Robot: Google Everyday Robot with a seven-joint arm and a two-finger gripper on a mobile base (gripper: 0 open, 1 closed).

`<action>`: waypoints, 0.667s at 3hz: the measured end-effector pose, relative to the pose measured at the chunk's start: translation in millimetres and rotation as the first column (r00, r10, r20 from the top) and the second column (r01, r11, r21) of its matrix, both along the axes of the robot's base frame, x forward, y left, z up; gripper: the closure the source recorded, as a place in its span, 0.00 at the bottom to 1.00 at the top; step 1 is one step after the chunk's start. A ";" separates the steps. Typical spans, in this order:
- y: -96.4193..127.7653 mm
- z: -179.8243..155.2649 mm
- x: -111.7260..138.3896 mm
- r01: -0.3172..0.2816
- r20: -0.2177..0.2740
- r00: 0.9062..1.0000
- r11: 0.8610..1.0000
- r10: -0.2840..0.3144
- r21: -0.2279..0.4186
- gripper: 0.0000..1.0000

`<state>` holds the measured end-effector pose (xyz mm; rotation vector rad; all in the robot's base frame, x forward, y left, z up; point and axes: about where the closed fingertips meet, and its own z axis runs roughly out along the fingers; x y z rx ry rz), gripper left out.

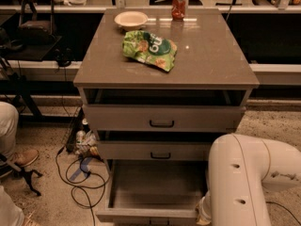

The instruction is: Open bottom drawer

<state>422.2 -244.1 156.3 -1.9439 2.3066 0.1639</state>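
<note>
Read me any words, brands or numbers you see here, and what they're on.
Green chip bag: large white lettering, too blurred to read.
Red can: label too small to read.
Bottom drawer, and gripper at its front right corner: no text.

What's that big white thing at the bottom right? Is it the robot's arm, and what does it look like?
Yes. The arm is a fat, smooth, off-white tube with a rounded elbow and a few small dark holes; no cables show. Its gripper, mostly hidden behind it, sits at the front right corner of the bottom drawer.
</note>
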 end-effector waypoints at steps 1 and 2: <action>0.6 -1.0 -1.3 0.000 -0.003 1.000 1.000 0.000 0.001 0.12; 1.0 -1.8 -2.3 -0.001 -0.004 1.000 1.000 0.001 0.001 0.00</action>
